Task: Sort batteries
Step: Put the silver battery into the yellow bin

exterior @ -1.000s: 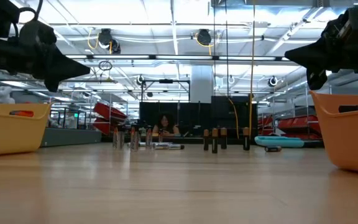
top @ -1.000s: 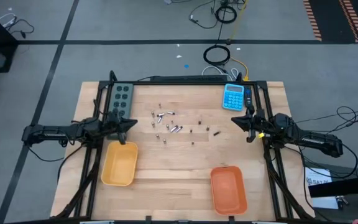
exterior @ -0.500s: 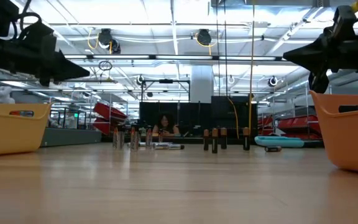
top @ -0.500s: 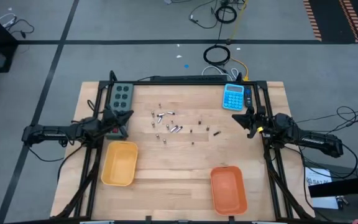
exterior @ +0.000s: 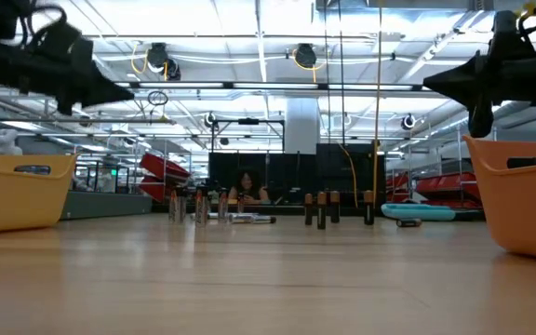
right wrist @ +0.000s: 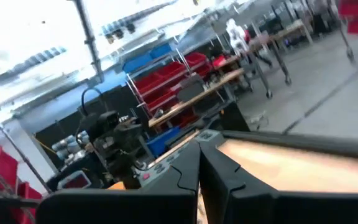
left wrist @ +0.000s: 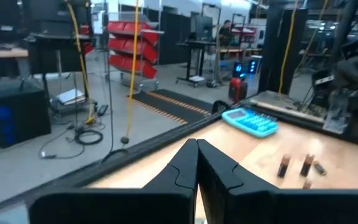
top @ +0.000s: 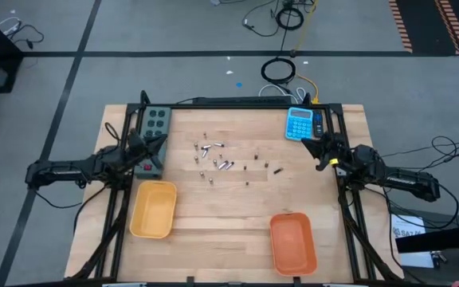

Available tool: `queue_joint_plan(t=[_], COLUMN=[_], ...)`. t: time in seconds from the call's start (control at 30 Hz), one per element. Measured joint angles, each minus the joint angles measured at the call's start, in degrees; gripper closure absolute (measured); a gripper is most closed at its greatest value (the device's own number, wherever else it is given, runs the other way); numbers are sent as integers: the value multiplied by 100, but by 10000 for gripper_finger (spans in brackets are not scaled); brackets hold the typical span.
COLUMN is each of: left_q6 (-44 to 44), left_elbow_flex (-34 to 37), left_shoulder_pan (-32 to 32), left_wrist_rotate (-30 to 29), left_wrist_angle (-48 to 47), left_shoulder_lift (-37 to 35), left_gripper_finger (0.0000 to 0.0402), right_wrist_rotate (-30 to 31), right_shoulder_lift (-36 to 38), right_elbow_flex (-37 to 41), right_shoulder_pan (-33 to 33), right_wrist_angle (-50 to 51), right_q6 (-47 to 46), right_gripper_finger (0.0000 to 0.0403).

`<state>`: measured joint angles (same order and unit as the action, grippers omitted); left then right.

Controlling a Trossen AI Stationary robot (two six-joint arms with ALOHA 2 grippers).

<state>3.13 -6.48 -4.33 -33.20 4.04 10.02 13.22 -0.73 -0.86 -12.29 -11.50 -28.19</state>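
— So both arms have swung toward the far side; the left end effector (top: 159, 142) now hangs by the grey button box (top: 154, 122), the right end effector (top: 313, 146) just below the blue calculator (top: 300, 124).

— Holding anything?

— No, both pairs of fingers are pressed together, empty. The small silvery and dark cylindrical batteries (top: 217, 159) lie untouched mid-surface; the yellow plastic tray (top: 153, 209) and orange plastic tray (top: 292, 241) look empty.

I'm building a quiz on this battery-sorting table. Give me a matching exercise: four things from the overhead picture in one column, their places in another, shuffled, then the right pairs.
Things:
1. blue calculator
2. grey button box
3. yellow tray
4. orange tray

Places:
A. near edge, right of centre
B. far left corner
C. far right corner
D. left side, below the left gripper

Pairs: 1-C, 2-B, 3-D, 4-A
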Motion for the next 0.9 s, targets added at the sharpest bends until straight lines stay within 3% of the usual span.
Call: queue_joint_plan(t=[0.17,0.3,0.57,0.73,0.9], left_q6=[54,255,201,245,363], left_elbow_flex=[-911,-1406,-1571,-1613,-2095], left_shoulder_pan=[-313,-565,-814,-994,-1182], left_wrist_rotate=[331,806,1280,1744,1855], left_wrist_angle=[-967,-1151,-135,486,-280], left_shoulder_lift=[539,1151,2406,2964,3406], left_gripper_finger=[388,388,388,388,388], right_wrist_rotate=[23,41,472,1207,1389], right_shoulder_lift=[-47,-241,-840,-1592,-2728], right_elbow_flex=[0,-2,-4,-320,-865], right_shoulder_pan=[0,0,-84,-158,-157], right_wrist_angle=[-330,-860,-1282,-720,-637], right_q6=[501,815,1335,1192,1283], right_gripper_finger=[403,403,403,403,403])
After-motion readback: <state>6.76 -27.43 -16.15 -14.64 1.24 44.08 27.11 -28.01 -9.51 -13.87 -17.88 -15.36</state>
